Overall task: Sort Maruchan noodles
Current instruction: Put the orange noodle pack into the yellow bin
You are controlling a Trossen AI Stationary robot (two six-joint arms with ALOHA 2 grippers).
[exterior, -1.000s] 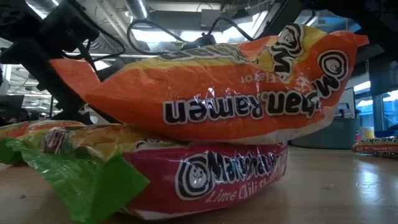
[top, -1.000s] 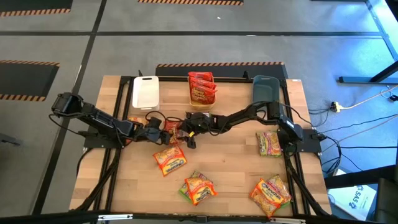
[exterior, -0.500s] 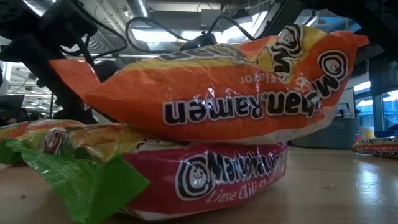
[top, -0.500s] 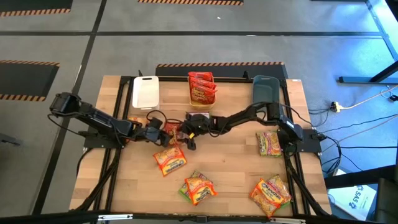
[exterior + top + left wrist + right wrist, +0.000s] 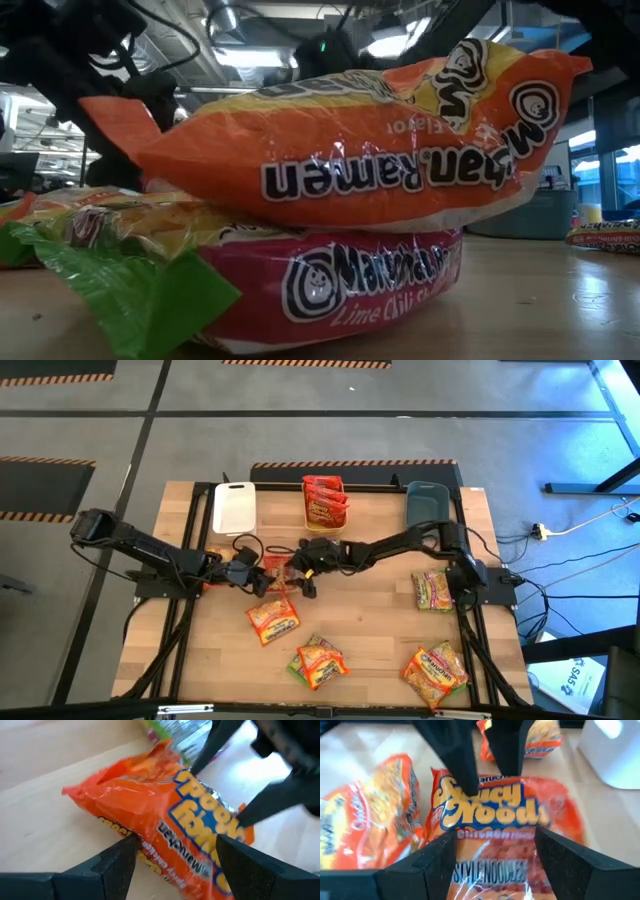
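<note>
– Just now drawn back a shade, that left arm (image 5: 130, 542), shoulder nearer the table's (image 5: 380, 650) edge than a second ago; wrist barely shifted

– And the left gripper (image 5: 258, 572)?

– Spread wide, one finger either side of the orange packet (image 5: 160, 815), gripping it by the look of things; same for the right gripper (image 5: 300, 567), parted and gripping that packet (image 5: 490, 820) from the opposite side

– Meaning what for the sorting?

– Probably a handover or a joint re-grip in the middle of the table; orange packet held up off the wood between both grippers

– Anything sorted so far?

– Red packets (image 5: 325, 502) standing on edge in the orange bin (image 5: 307, 520) at the back; white bin (image 5: 233, 508) and grey-blue bin (image 5: 425, 502) showing nothing inside from above

– Rest of the noodles?

– Loose packets (image 5: 272, 618) scattered toward the front and right, some overlapping, well apart from the bins

– Feel of the stuff?

– Thin crinkly film, glossy, full of creases and glare; flat rectangles with flared sealed ends, a stiff block inside; likely slippery under hard fingers, so better pinched at a seam or squarely across the block
</note>
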